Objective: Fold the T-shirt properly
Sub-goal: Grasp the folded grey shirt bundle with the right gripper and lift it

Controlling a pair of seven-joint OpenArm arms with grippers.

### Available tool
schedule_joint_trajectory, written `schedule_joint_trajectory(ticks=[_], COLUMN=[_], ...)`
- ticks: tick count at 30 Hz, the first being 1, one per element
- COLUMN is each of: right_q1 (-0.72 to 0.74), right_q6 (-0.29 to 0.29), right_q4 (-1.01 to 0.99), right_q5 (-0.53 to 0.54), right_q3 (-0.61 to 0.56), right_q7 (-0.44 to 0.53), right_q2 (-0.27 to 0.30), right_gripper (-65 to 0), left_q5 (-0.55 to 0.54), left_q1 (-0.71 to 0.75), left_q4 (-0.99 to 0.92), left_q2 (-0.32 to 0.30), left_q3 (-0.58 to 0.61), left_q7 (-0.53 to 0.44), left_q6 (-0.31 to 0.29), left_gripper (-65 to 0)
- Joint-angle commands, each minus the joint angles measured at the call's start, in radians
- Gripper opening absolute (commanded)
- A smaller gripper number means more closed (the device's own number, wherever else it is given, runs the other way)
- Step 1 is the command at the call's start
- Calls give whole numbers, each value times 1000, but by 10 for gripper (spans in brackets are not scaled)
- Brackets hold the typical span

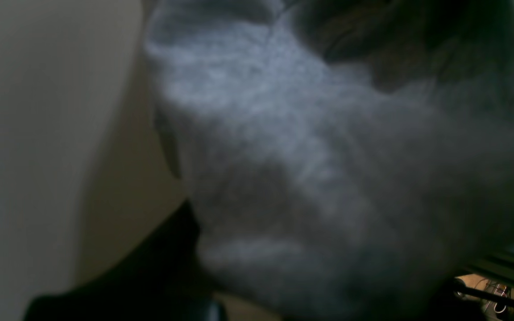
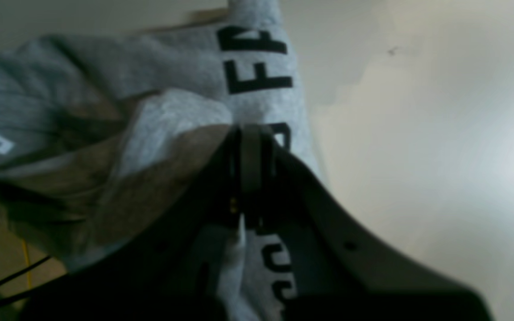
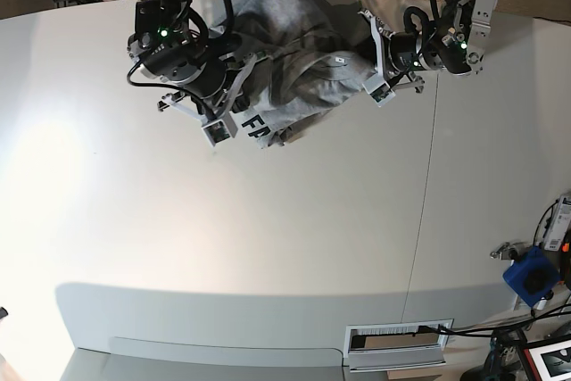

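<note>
your right pincer [image 2: 250, 147] is pressed together on a fold of the t-shirt [image 3: 299, 69], right beside its black block lettering [image 2: 257, 58]. your left pincer [image 3: 385, 73] is also pressed together, pinching the grey cloth on the opposite side. the t-shirt hangs bunched between both arms, at the far edge of the pale tabletop [image 3: 268, 238].

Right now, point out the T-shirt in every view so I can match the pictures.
Left wrist: the T-shirt fills the centre and right, blurred.
Right wrist: upper left to centre, pinched in the right gripper.
Base: top centre, bunched between both arms.
Shared landmark: black lettering, seen in the right wrist and base views.
</note>
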Motion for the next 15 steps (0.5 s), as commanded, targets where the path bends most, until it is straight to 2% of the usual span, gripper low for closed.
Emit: schedule_joint_trajectory(ticks=[1, 5, 7, 11, 15], right_q1=[0, -30, -35, -52, -68], right_q6=[2, -1, -8, 14, 62], right_q4=[18, 18, 18, 18, 18], right_q5=[8, -91, -105, -19, 126], right_q3=[-8, -13, -13, -13, -13], right_q7=[2, 57, 57, 15, -91], right_q2=[-2, -2, 0, 0, 0], right_gripper=[-650, -650, -650, -650, -650], left_q5=[8, 8, 8, 8, 8], left_q1=[-2, -2, -2, -2, -2], left_q4=[8, 8, 8, 8, 8], left_q2=[-11, -11, -11, -11, -11], left_q3=[-2, -2, -2, -2, -2], left_q7=[9, 9, 9, 8, 8], left_q6=[3, 3, 3, 3, 3], left_gripper=[-650, -650, -650, -650, -650])
